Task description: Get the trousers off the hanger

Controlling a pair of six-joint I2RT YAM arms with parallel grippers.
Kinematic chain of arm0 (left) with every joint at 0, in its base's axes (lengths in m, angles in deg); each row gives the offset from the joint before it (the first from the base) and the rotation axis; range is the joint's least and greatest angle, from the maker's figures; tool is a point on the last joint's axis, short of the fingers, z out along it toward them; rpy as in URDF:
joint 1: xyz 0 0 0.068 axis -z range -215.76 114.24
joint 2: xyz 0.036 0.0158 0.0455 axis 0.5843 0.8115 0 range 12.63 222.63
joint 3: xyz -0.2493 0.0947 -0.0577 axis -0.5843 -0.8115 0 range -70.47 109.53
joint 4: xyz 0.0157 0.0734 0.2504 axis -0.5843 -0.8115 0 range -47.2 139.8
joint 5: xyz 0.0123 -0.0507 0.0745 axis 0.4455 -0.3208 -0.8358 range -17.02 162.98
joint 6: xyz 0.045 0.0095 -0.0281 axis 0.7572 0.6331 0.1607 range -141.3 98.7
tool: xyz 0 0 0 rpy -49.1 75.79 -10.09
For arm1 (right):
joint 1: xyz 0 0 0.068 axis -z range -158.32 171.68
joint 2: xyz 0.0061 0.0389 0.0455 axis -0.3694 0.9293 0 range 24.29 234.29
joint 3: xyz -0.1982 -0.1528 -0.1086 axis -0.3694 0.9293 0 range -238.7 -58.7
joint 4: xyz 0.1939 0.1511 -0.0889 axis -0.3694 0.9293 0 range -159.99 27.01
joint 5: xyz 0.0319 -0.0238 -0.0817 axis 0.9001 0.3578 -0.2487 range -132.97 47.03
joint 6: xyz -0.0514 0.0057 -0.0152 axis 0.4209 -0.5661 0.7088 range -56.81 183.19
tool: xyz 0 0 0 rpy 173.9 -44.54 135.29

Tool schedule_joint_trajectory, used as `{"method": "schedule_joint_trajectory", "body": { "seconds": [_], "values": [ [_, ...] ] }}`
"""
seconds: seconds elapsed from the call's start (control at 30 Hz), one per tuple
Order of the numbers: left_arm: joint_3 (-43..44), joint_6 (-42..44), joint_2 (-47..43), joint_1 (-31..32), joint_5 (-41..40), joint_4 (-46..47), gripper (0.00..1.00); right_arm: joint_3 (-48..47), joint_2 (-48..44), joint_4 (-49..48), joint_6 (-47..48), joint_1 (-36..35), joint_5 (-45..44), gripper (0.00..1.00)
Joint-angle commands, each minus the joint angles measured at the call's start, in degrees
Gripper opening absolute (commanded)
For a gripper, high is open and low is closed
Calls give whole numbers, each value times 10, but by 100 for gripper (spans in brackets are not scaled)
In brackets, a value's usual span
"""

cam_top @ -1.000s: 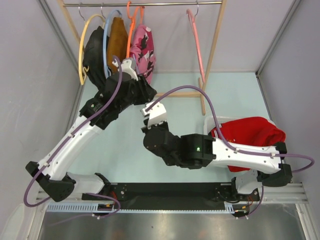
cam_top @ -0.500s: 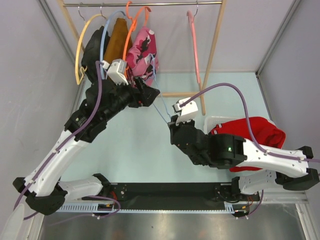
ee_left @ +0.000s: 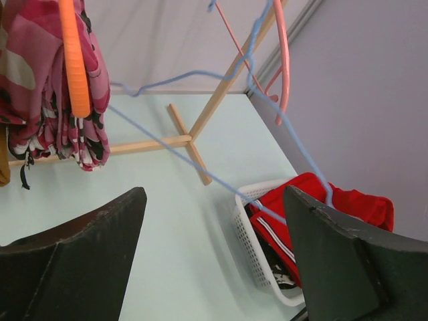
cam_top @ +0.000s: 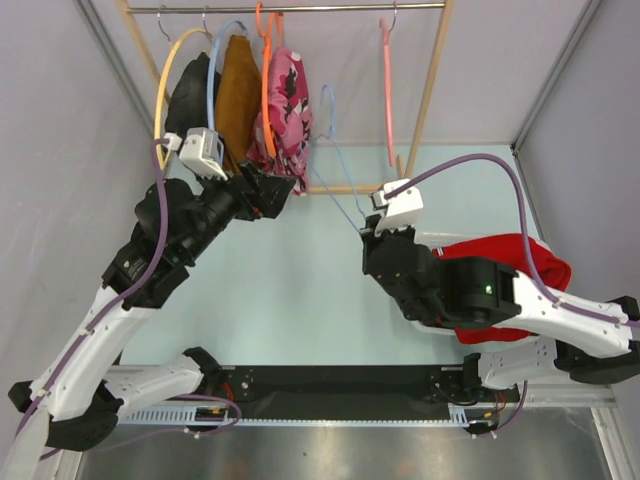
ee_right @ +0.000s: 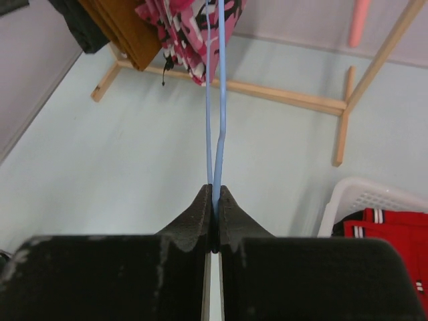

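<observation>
The largest hazard is the rack. The right gripper is clenched on the thin wire of a bare blue hanger, which runs up and away from its fingertips toward the hanging clothes. A sideways swing of that arm could catch the hook on the rack and drag the frame. Next is the pink floral garment on the orange hanger, hanging just ahead and to the left of the left gripper. That gripper's jaws stand wide apart and hold nothing, the blue wire crosses in front of them, and a forward reach could snag the cloth. Smaller again, the wire sits in a narrow pinch and could twist or slip out, dropping the hanger onto the table or across the white basket. The red trousers are off any hanger, heaped in that basket under the right forearm, behind and to the right of its fingertips. From the left gripper they lie well ahead and to the right, beyond the wire. A dark flecked cloth shows beneath the red, probably the black trousers, though too little shows to be sure. A black garment hangs on the yellow hanger, off to the left gripper's left.
</observation>
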Motion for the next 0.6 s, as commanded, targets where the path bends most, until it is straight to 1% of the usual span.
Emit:
{"method": "schedule_joint_trajectory", "body": {
  "seconds": [0.0,0.07,0.1,0.17,0.2,0.27,0.3,0.33,0.37,0.43,0.47,0.53,0.57],
  "values": [
    [-8,22,-7,1,-17,21,89,-56,-22,0,33,11,-51,0],
    [-9,25,-9,1,-21,19,89,-63,-21,-7,59,18,-56,0],
    [-10,26,-12,1,-26,19,89,-63,-20,-26,72,30,-55,0],
    [-13,27,-15,1,-31,20,89,-57,-22,-54,108,59,-28,0],
    [-14,28,-19,1,-36,20,89,-50,-23,-91,118,91,-16,0],
    [-16,31,-26,1,-42,20,89,-25,-24,-134,140,116,13,0],
    [-19,32,-30,1,-46,23,89,-16,-26,-181,159,141,22,0],
    [-21,32,-38,1,-52,23,89,4,-27,-205,169,149,34,0],
    [-25,35,-42,1,-55,24,89,16,-29,-263,183,161,44,0],
    [-28,38,-51,1,-55,29,89,36,-29,-315,208,187,70,0],
    [-29,41,-54,1,-55,28,89,48,-25,-357,213,194,75,0],
    [-30,44,-54,1,-55,26,90,57,-21,-394,227,207,84,0],
    [-30,46,-56,1,-54,25,90,67,-19,-431,232,208,85,0]
  ]
}}
